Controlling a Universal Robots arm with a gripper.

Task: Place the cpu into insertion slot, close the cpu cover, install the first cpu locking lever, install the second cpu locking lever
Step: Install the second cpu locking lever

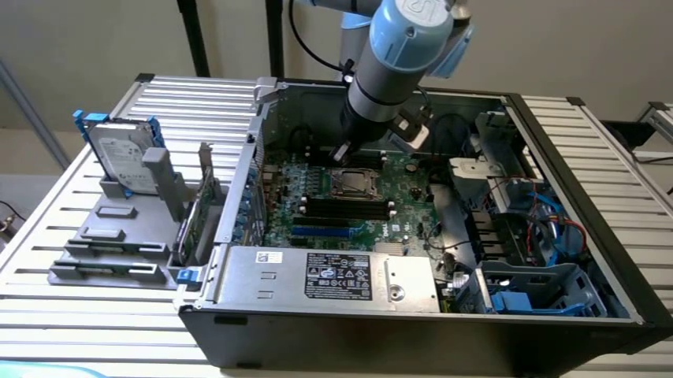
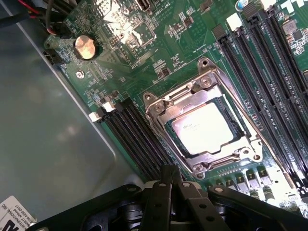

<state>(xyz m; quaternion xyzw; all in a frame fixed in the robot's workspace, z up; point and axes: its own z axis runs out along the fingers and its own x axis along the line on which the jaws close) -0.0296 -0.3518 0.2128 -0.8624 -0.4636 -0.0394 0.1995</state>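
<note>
The cpu (image 2: 204, 127) lies flat in the insertion slot (image 2: 169, 129), its pale face showing through the window of the cpu cover (image 2: 161, 109), which lies down over it. One thin metal lever rod runs flat along a side of the frame; the other is raised, slanting up past the frame. In the exterior view the slot (image 1: 352, 183) sits mid-board inside the open computer case. My gripper (image 2: 172, 174) is shut with nothing in it, its black fingertips pressed together just beside one corner of the socket frame. Seen from outside, the gripper (image 1: 344, 151) hangs just behind the socket.
Long black memory slots (image 2: 260, 72) flank the socket on both sides. A coin battery (image 2: 85, 46) sits on the board. The power supply box (image 1: 326, 276) fills the case's front. A drive cage and cables (image 1: 526, 228) are at the exterior view's right, and a hard drive (image 1: 121, 157) stands at its left.
</note>
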